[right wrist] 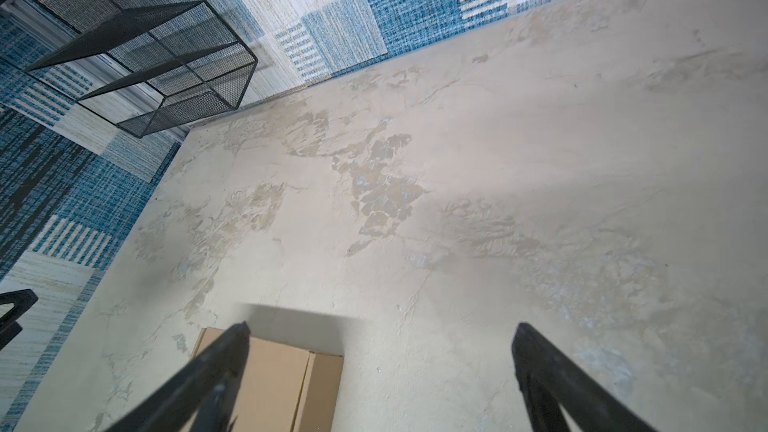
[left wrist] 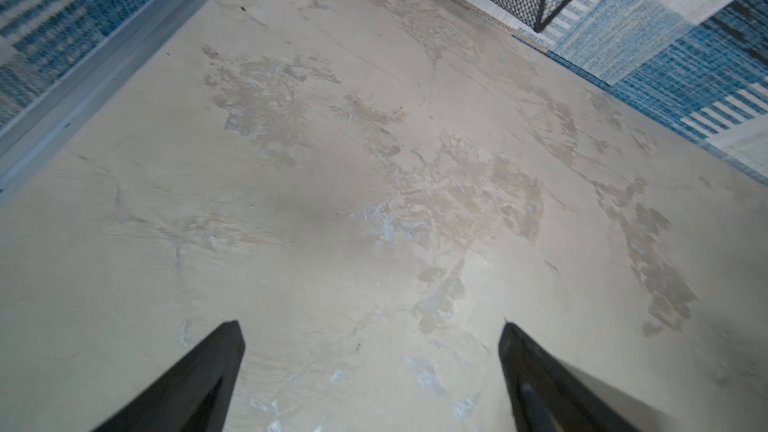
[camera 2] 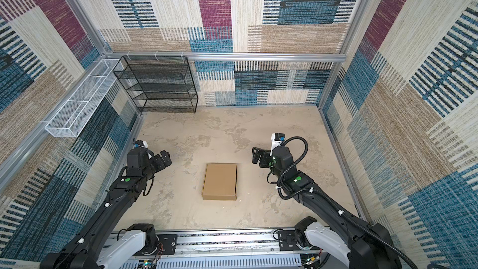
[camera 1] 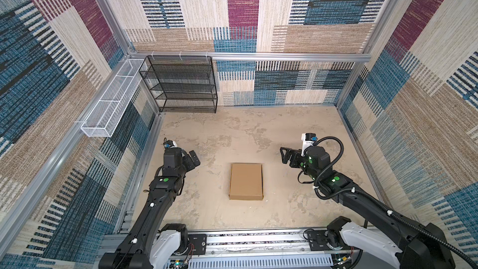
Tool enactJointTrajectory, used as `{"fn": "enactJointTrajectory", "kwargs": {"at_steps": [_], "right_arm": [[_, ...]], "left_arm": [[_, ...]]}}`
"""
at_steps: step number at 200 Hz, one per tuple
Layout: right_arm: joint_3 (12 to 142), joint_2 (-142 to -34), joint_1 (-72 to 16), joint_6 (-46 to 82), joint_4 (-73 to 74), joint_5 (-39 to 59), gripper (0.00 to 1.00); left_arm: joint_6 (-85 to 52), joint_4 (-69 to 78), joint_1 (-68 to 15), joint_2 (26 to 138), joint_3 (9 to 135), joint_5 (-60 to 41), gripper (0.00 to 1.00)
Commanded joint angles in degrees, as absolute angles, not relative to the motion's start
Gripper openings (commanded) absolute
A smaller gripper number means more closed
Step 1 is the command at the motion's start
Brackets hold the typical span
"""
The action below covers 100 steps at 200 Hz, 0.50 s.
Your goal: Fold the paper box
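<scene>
The paper box (camera 1: 246, 181) (camera 2: 219, 181) is a brown cardboard box, closed and flat-topped, lying in the middle of the tabletop in both top views. Its far corner (right wrist: 282, 380) shows low in the right wrist view, partly behind one finger. My left gripper (camera 1: 193, 158) (camera 2: 163, 158) hangs open to the left of the box, apart from it, with only bare tabletop between its jaws (left wrist: 370, 326). My right gripper (camera 1: 284, 155) (camera 2: 256, 155) hangs open to the right of the box's far corner, holding nothing (right wrist: 380, 328).
A black mesh shelf rack (camera 1: 181, 84) (camera 2: 157, 84) stands at the back left against the wall. A white wire basket (camera 1: 111, 104) (camera 2: 80, 104) hangs on the left wall rail. Patterned walls enclose the mottled beige tabletop (camera 1: 245, 130) on three sides.
</scene>
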<state>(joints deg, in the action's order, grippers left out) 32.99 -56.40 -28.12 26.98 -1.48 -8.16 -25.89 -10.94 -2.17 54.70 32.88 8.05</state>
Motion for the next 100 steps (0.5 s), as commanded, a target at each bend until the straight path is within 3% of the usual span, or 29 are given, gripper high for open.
{"fn": "enactJointTrajectory", "kwargs": {"at_steps": [1,100], "right_arm": [[32.29,-55.19,-27.21,24.44,1.44,-11.02,1.00],[29.64,-55.15,-24.00,19.70,6.86,-15.78,1.00]], "left_arm": [[-23.73,-2.89,-1.45,54.29,30.62,12.96,0.99],[-10.05,17.81,1.30,64.57,26.18,12.48,0.99]]}}
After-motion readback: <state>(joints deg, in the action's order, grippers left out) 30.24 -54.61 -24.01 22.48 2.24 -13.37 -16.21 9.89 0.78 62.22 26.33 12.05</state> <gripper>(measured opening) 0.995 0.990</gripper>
